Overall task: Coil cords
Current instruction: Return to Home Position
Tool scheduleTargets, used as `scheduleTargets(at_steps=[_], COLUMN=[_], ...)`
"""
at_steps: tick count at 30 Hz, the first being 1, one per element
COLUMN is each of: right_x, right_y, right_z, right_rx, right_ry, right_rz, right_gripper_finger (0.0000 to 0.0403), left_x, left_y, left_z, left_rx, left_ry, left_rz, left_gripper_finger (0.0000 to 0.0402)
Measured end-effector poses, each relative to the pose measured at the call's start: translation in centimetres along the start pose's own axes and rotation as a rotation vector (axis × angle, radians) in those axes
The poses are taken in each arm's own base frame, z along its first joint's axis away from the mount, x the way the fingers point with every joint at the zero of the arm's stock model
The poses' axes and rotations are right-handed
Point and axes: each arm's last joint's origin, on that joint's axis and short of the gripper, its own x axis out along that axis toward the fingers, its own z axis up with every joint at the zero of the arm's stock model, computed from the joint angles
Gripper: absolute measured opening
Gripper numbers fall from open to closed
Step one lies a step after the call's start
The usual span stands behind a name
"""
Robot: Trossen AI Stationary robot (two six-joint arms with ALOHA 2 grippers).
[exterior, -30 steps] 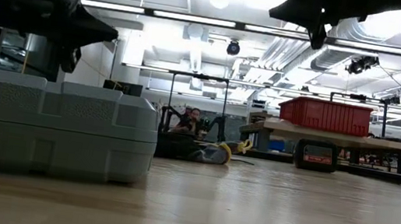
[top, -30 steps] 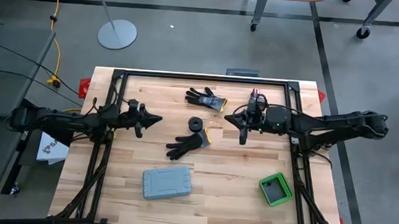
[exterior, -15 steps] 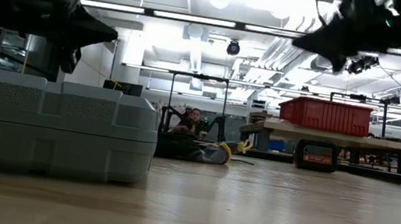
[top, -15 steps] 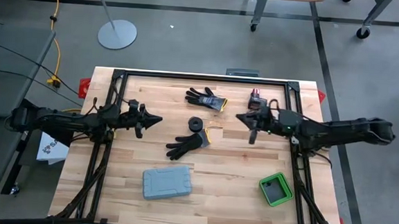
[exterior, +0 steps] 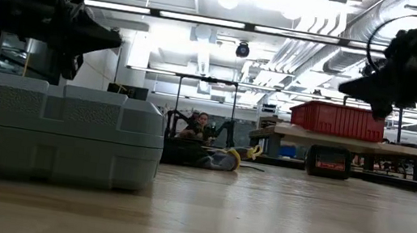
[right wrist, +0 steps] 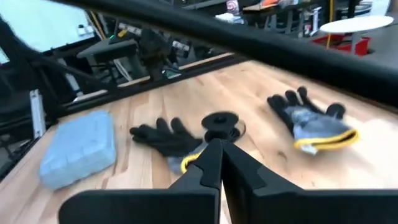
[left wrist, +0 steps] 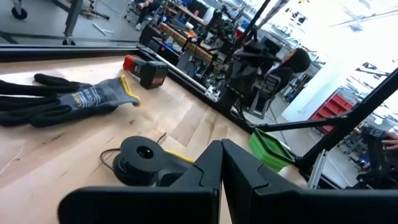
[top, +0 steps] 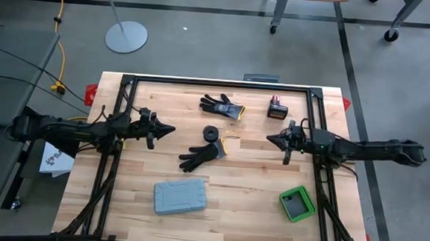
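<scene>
The butcher-block table (top: 248, 182) fills the middle of the high view, ringed by a black frame. The left arm (top: 72, 129) reaches in from the left edge of the frame. Its left gripper (top: 169, 130) hangs over the table's left-centre with its fingers pressed together and nothing between them. The left wrist view shows the two dark fingers (left wrist: 208, 168) meeting along a thin seam. The right arm (top: 370, 150) comes in from the right edge. Its right gripper (top: 270, 139) is over the right-centre of the table, also closed tight and empty, and its fingers (right wrist: 211, 163) lie side by side in the right wrist view. In the low view this claw (exterior: 345, 87) hangs at the upper right, well above the wood.

A grey plastic case (top: 180, 196) lies at lower centre and looms large at the left of the low view. One black glove with a yellow-edged cuff (top: 222, 105) lies at upper centre, and a second black glove (top: 202, 155) lies just below the middle. A small green box (top: 284, 199) sits at lower right. A red and black battery pack (top: 277, 107) sits at upper right.

The coiled cord (top: 211, 133) is wound into a small black ring. It rests on the table in the middle of the frame between the two gloves, just beside the lower one, and apart from both grippers.
</scene>
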Motion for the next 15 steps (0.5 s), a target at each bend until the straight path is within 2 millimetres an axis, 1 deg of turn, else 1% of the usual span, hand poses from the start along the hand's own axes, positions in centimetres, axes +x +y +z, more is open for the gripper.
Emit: scheduleTargets(at_steps=[2,9,13,15], right_x=[-0.4,-1.8,-2.7,-3.1], right_y=[-0.2,-0.5,-0.7,-0.9], right_z=[-0.8,-1.4,-0.3,0.3], right_rx=[0.003,-0.057,-0.110,-0.178], right_ry=[0.001,0.049,-0.080,-0.154], right_rz=[0.007,-0.010,-0.005,-0.032], right_gripper_finger=[0.0000,0.0000,0.0000,0.0000], left_x=[0.0,0.0,0.0,0.0], left_y=[0.0,0.0,0.1,0.1], left_z=[0.0,0.0,-0.1,-0.2], left_rx=[0.000,0.000,0.000,0.000], left_ry=[-0.002,0.005,0.013,0.020], left_rz=[-0.002,0.002,0.007,0.012], left_gripper_finger=[0.0003,0.0003,0.0003,0.0003])
